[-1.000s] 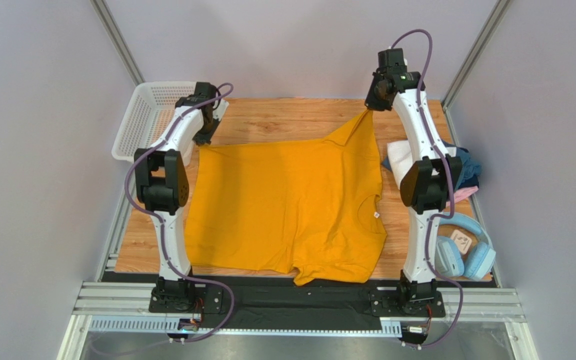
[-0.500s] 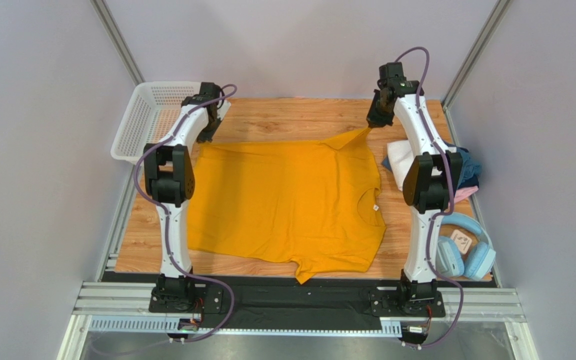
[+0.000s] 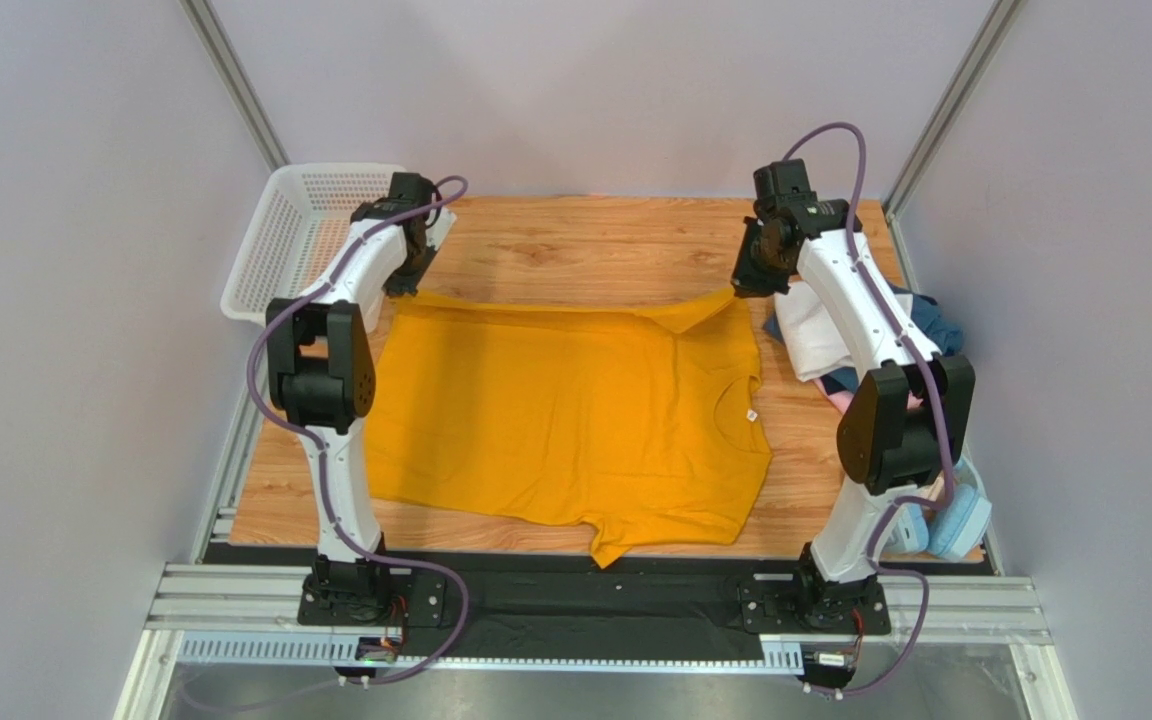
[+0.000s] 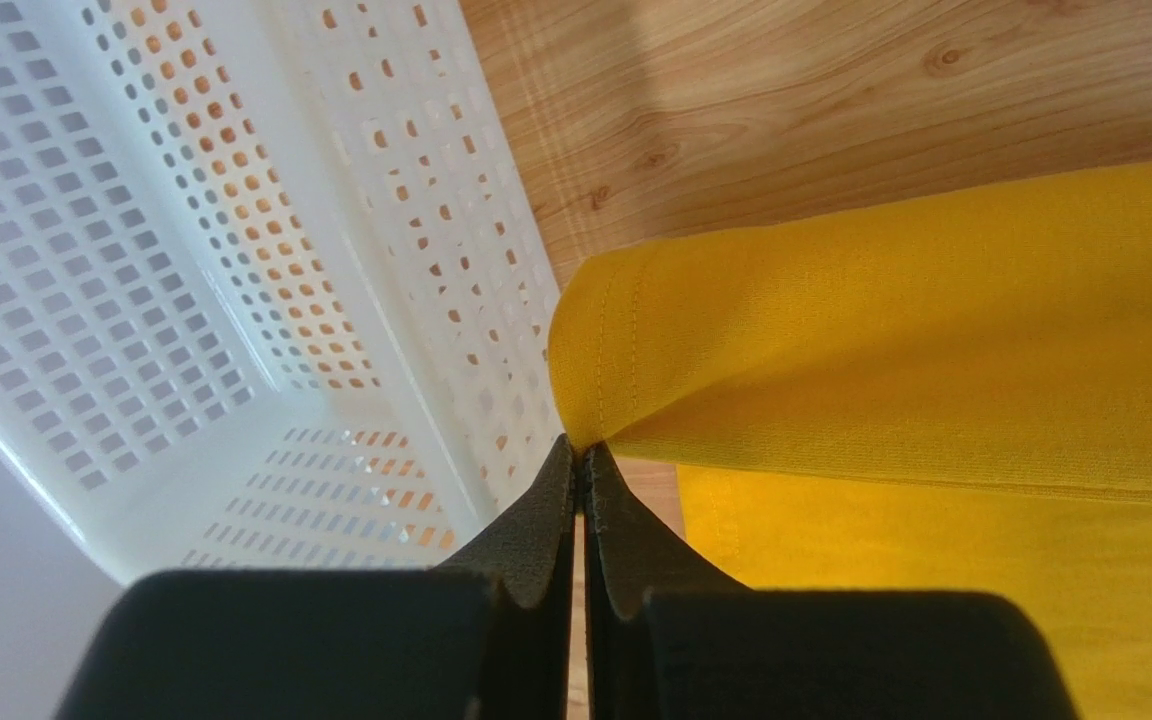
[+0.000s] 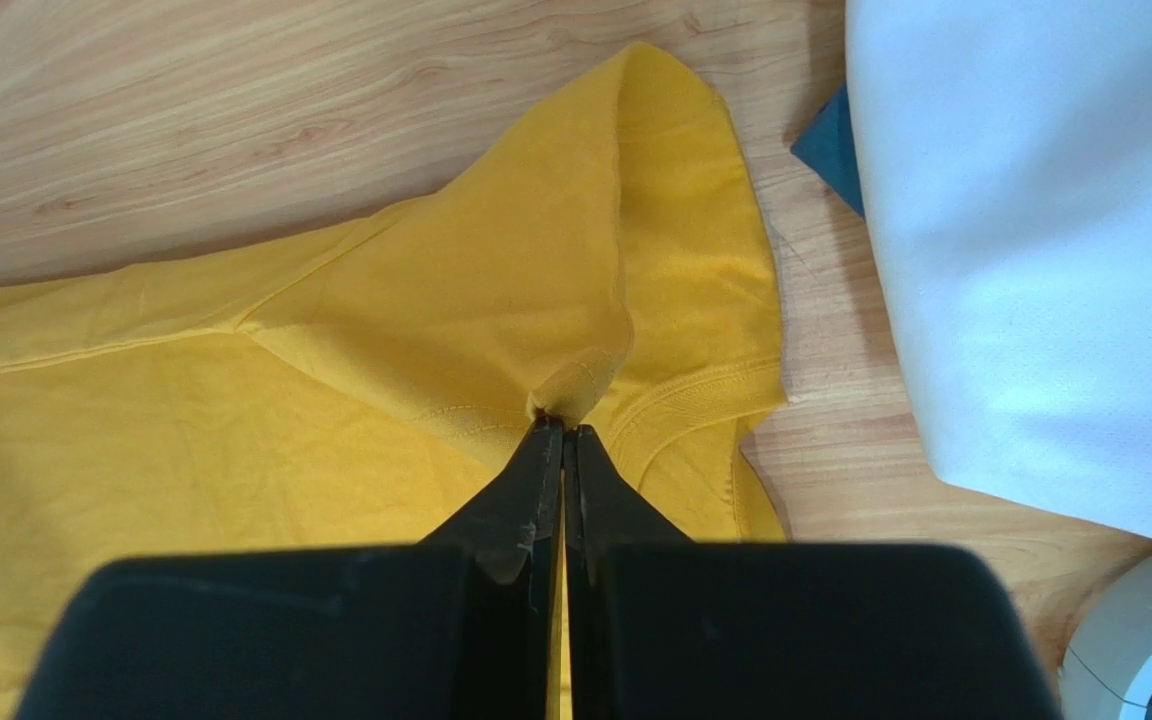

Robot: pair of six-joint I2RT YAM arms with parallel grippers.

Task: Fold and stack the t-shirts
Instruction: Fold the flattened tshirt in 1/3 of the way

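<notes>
Mustard-yellow t-shirt cloth is being pinched in both closed hands. The left hand is gripping a hem corner just beside the white basket, and the right hand is gripping a fold by the far sleeve, near the white tee. Over the last second the right arm has been lowering its raised corner, but the shirt's far edge is still held up off the counter, which suggests the fold is already under way. Its neck tag is too small to read.
</notes>
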